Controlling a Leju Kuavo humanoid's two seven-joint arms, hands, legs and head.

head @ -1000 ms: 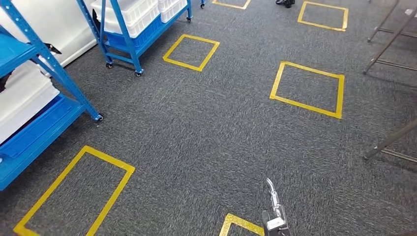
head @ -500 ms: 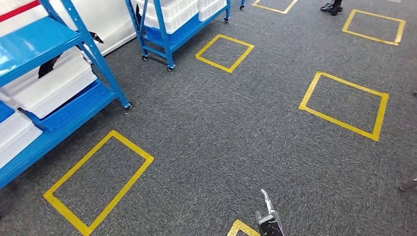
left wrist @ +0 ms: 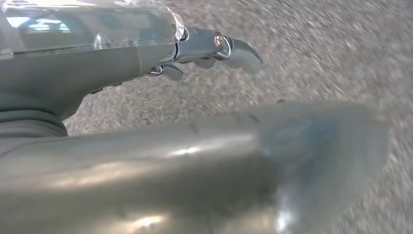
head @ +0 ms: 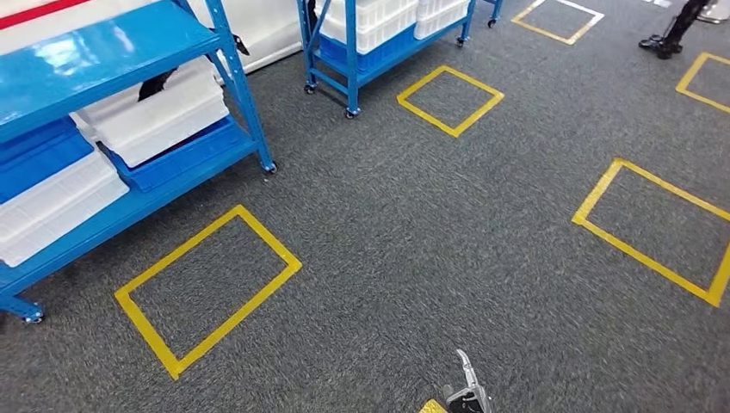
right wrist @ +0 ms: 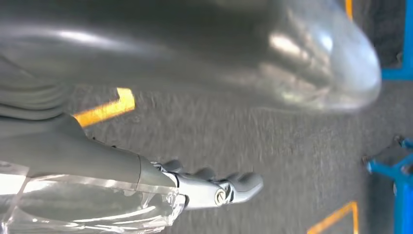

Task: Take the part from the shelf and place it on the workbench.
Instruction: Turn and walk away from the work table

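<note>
Speckled grey carpet (head: 413, 249) covers the floor, marked with square outlines of yellow tape (head: 207, 288). At the upper left stands a glossy blue metal shelf (head: 103, 52) holding ribbed white plastic bins (head: 159, 116); the part itself cannot be made out. The left hand (left wrist: 214, 46) and right hand (right wrist: 219, 190) hang over bare carpet, fingers loosely apart, holding nothing, well away from the shelf.

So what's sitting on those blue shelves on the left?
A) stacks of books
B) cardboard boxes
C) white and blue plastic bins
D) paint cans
C: in the head view the near blue shelf carries white bins and a blue bin on its lower levels, and the farther rack holds more white bins.
</note>
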